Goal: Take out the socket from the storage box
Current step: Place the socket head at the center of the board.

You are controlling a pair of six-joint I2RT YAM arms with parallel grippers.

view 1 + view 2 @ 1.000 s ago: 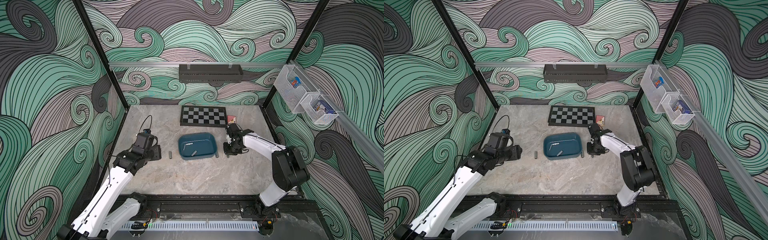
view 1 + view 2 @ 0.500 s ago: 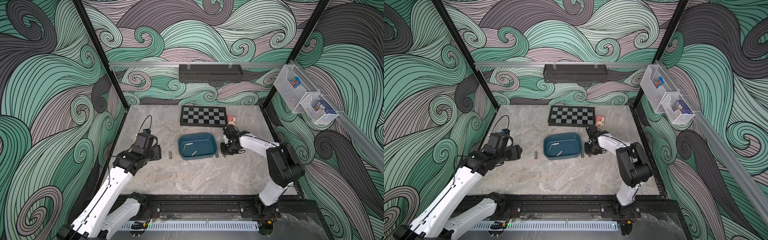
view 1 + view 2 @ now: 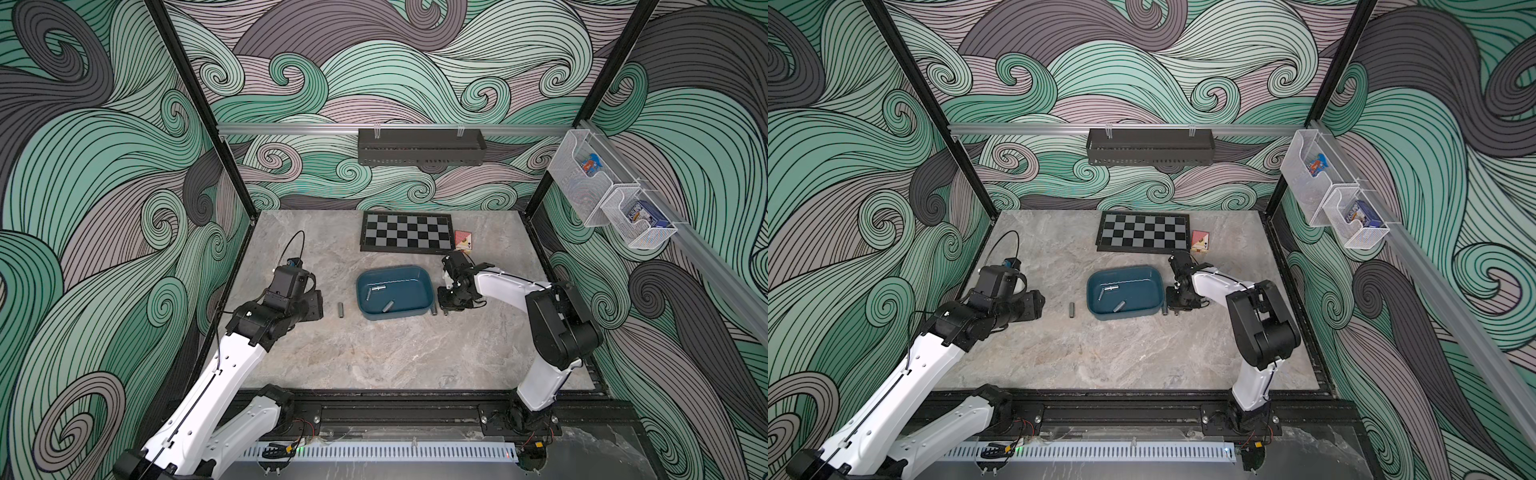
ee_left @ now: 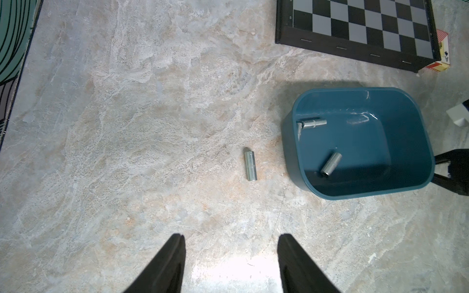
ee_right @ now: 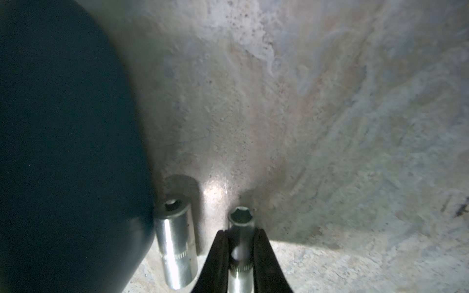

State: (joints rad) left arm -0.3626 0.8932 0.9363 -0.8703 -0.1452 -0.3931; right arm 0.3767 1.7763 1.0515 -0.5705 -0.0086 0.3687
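Chrome slim socket (image 5: 241, 220) clamped between the closed jaws of the right gripper (image 5: 238, 233), just outside the storage box (image 3: 399, 274). A thicker socket (image 5: 175, 241) lies against the box wall. Left gripper (image 4: 231, 237) spread and empty above the table (image 4: 127, 126).

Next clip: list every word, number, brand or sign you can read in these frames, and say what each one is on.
"A" with a spade sign: on the white end of the red card box, beside the chessboard.
Packets in the white mesh baskets: printed, too small to read.
Dark marks on the table: blurred, unreadable.
Sockets and storage box: no text visible.
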